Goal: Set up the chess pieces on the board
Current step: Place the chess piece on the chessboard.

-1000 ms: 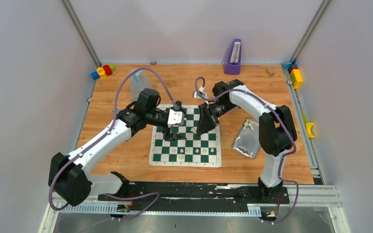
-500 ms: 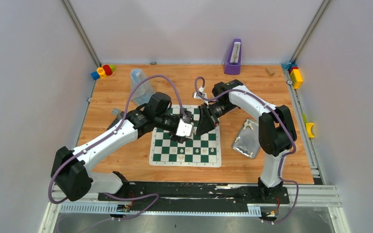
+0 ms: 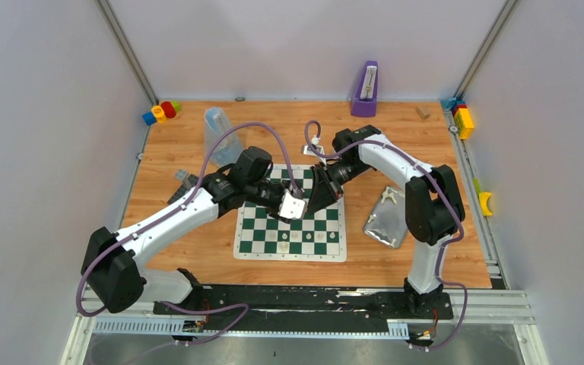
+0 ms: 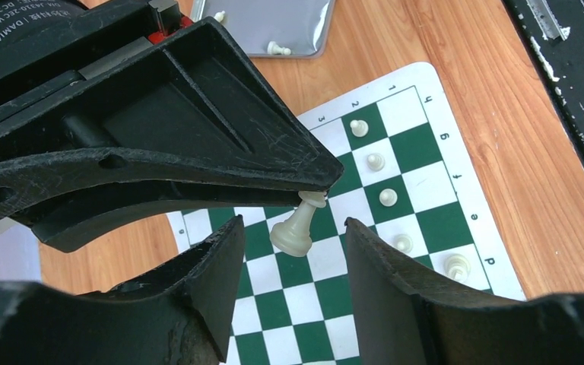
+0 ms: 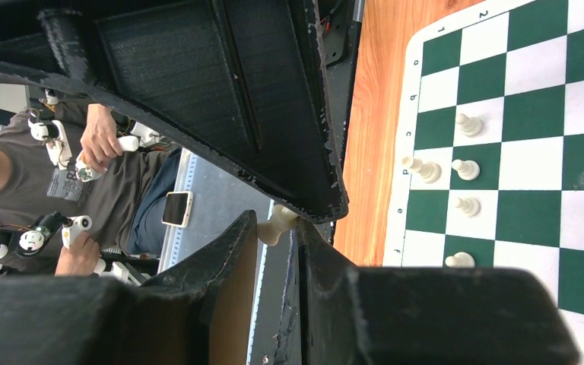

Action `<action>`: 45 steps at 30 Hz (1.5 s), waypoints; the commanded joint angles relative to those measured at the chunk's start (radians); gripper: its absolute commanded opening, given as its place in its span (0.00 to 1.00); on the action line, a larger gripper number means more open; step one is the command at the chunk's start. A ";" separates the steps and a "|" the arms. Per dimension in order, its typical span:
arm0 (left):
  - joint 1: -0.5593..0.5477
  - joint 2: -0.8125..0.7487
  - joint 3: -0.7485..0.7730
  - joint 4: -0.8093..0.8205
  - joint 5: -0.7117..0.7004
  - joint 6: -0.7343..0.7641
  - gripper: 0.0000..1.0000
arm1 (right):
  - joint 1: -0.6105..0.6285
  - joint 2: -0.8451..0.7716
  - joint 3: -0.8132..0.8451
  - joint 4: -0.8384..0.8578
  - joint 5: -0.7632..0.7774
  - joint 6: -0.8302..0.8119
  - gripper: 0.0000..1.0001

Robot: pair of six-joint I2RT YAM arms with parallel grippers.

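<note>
— Board (image 3: 289, 249) first: where is it?
— Flat on the wooden table (image 3: 190, 251), green and white checks, with an arm on either side.
— And the arms?
— Both reach over the board's middle. The right gripper (image 5: 285, 220) pinches one chess piece (image 4: 292, 234) by its head, so it hangs tilted above the board. The left gripper (image 4: 293, 223) has its jaws partly apart, one on each side of that piece, not touching it.
— Beside the board?
— A silver pouch (image 3: 386, 219) lies just right of it, with several small white pieces on it.
— On the board?
— Six white pieces (image 4: 388, 198) in a line one row in from its near edge, with a seventh on the edge row.
</note>
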 commanded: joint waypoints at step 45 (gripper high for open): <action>0.114 -0.102 -0.050 -0.080 0.063 -0.440 0.00 | -0.003 -0.474 -0.228 0.628 0.395 0.449 0.45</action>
